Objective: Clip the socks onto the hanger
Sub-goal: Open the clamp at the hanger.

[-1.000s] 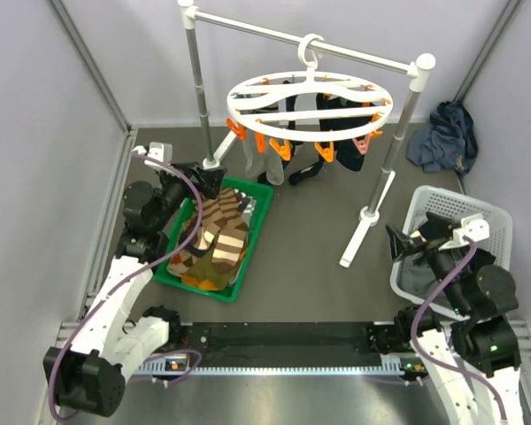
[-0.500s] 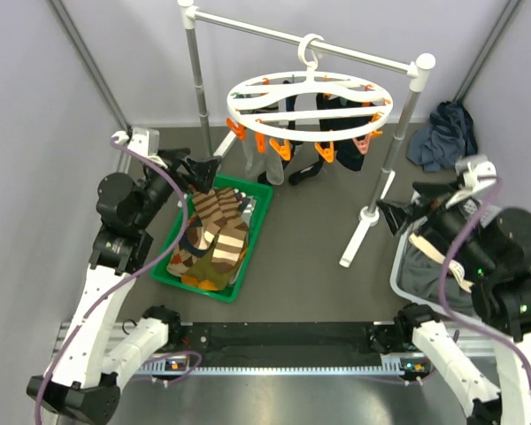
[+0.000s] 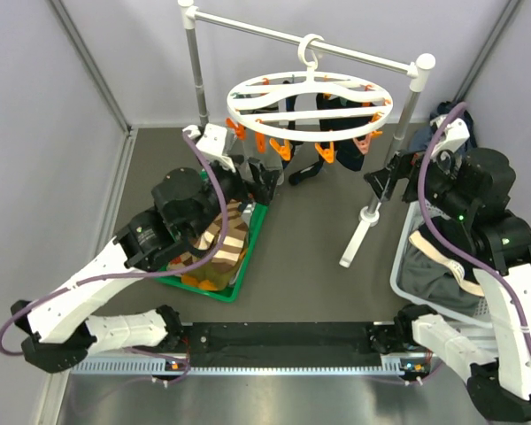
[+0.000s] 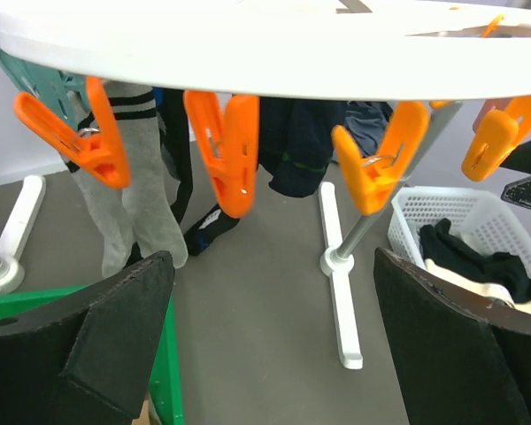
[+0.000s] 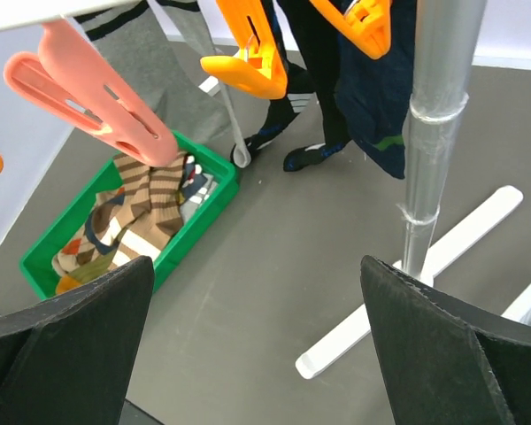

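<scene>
Top external, hanger [image 3: 237,102] lying level, clips [image 3: 260,142] downward

I was looking at two arms built alike: the left arm [image 3: 88,283] and the right arm [image 3: 518,345] each had smooth white shell links between chunky black motor joints. Purple cables [image 3: 422,177] ran in loose loops along both. The left gripper [image 4: 270,345] and right gripper [image 5: 257,354] had matte black, wedge-shaped fingers [image 4: 115,336].
</scene>
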Available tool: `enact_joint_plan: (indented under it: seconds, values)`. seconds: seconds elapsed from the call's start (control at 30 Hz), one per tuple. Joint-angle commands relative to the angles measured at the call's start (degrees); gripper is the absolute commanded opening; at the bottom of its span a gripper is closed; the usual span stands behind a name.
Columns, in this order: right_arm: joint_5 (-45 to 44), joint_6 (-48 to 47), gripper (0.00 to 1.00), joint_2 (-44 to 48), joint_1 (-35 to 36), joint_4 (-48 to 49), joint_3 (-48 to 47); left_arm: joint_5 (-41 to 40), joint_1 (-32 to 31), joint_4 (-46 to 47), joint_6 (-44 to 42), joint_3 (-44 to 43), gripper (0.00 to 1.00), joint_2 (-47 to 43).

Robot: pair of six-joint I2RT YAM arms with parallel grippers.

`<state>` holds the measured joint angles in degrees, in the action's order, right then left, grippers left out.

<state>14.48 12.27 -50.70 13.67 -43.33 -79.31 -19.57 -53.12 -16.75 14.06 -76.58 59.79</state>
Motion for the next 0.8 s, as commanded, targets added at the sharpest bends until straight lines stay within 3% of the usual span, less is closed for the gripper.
enact_joint_plan:
  seconds: [0.0,0.2,0.43,0.57,0.77]
  values:
    - [-1.73,-0.32,0.99,1.39,0.48,1.75,-1.73,-19.17,-7.07,2.50,-2.01,-3.66,0.98,1.46]
    - [-1.83,-2.69,0.99,3.41,0.57,4.66,0.29,-31.55,-10.42,5.23,-6.15,-7.10,0.98,8.15]
    - [1.42,-5.24,0.99,5.78,0.57,9.22,3.45,-39.66,-10.25,16.74,-12.30,-4.90,0.96,9.47]
    - [3.88,-6.21,0.99,6.23,0.48,12.73,5.12,-39.67,-7.53,18.69,-12.93,-4.81,0.94,10.87]
    - [6.87,-6.47,0.99,6.05,0.57,15.91,6.71,-31.41,2.22,14.73,-5.11,-5.25,0.92,10.88]
